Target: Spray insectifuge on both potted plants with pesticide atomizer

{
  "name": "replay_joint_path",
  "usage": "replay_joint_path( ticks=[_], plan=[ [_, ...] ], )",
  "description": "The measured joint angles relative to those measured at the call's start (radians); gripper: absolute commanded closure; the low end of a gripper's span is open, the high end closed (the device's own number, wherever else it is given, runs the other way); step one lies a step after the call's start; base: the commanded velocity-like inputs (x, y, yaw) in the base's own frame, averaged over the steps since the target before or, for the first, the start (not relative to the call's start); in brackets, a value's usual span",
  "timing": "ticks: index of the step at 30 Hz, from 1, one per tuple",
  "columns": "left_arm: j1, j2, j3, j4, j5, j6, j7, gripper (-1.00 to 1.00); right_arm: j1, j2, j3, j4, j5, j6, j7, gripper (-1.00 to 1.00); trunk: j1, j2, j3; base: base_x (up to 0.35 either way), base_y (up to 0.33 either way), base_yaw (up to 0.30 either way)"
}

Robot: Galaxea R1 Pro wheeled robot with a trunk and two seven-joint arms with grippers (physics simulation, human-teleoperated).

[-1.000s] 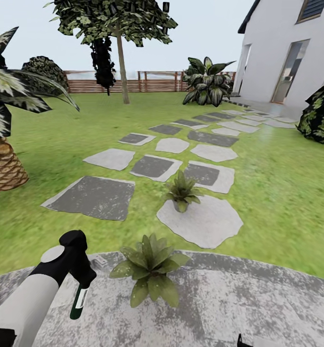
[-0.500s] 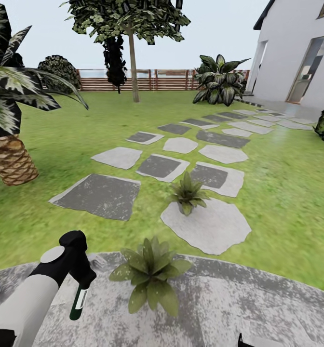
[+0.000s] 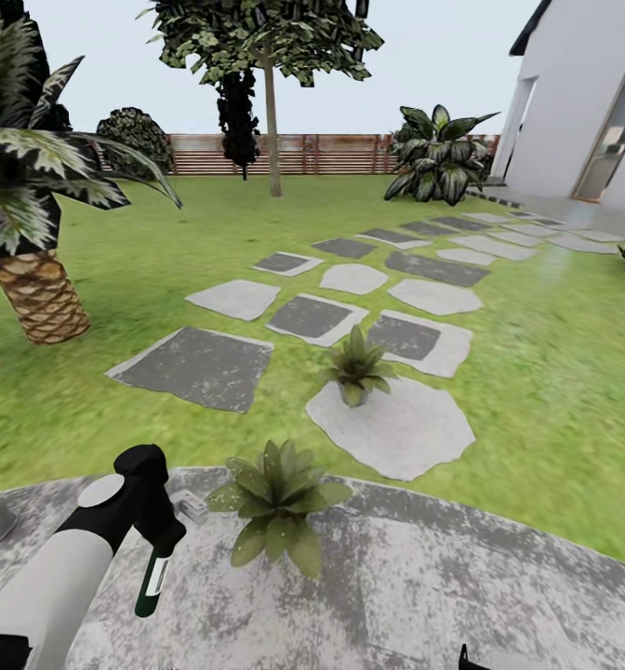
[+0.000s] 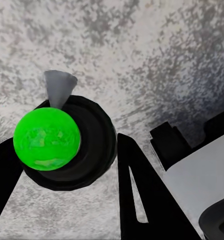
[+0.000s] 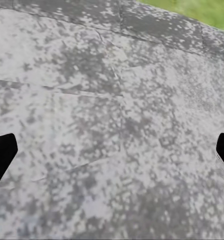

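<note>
Far left, a palm (image 3: 33, 223) with a scaly brown trunk stands on the lawn (image 3: 145, 270), well away from the action. Down at the lower left the left gripper (image 3: 156, 549) hangs over the round grey patio (image 3: 424, 596), its fingers (image 4: 137, 190) clamped on the pesticide atomizer (image 3: 152, 582); the slim dark green bottle with its white label pokes out below the fingers, tilted slightly. From the left wrist, the bottle's dark round top with a bright green cap (image 4: 47, 140) sits right between the two dark fingers, paving underneath. Just beside the fingers, toward the lawn, juts the atomizer's small grey nozzle. Next along, the near potted plant (image 3: 277, 507) spreads its leaves on the patio rim, close ahead of the held bottle. Farther out, the second potted plant (image 3: 357, 365) sits on the edge of a pale stepping stone (image 3: 396, 430), well beyond the fingers. Over to the right, the right gripper (image 5: 112, 150) looks down at bare paving, its two fingertips (image 5: 3, 150) spread wide with nothing between them. A white house (image 3: 582, 121) closes the right side
</note>
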Motion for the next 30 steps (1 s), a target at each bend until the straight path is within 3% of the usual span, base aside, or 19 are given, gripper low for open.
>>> replay_joint_path(
  ticks=[7, 15, 22, 30],
  plan=[
    [0.0, 0.0, 0.0, -0.001, 0.0, 0.002, 0.0, 1.0, 0.0, 0.001, 0.0, 0.0, 0.0, 0.0, 0.0, -1.0, 0.0, 0.0, 0.0, 0.209, -0.219, 0.266],
    [-0.001, -0.002, -0.001, -0.001, 0.0, 0.002, 0.0, 1.0, 0.0, 0.001, 0.0, 0.0, 0.0, 0.001, 0.0, -1.0, 0.0, 0.0, 0.0, 0.152, -0.232, 0.032],
    [0.0, 0.001, -0.003, -0.002, 0.0, 0.002, 0.001, 1.0, 0.0, 0.001, 0.001, 0.0, 0.0, 0.0, -0.001, -1.0, 0.0, 0.0, 0.0, -0.037, -0.276, 0.169],
    [-0.004, 0.003, -0.002, -0.003, 0.0, 0.002, 0.001, 1.0, 0.0, 0.002, 0.001, 0.0, 0.0, 0.0, -0.001, -1.0, 0.001, 0.0, 0.0, -0.234, -0.214, 0.276]
  ],
)
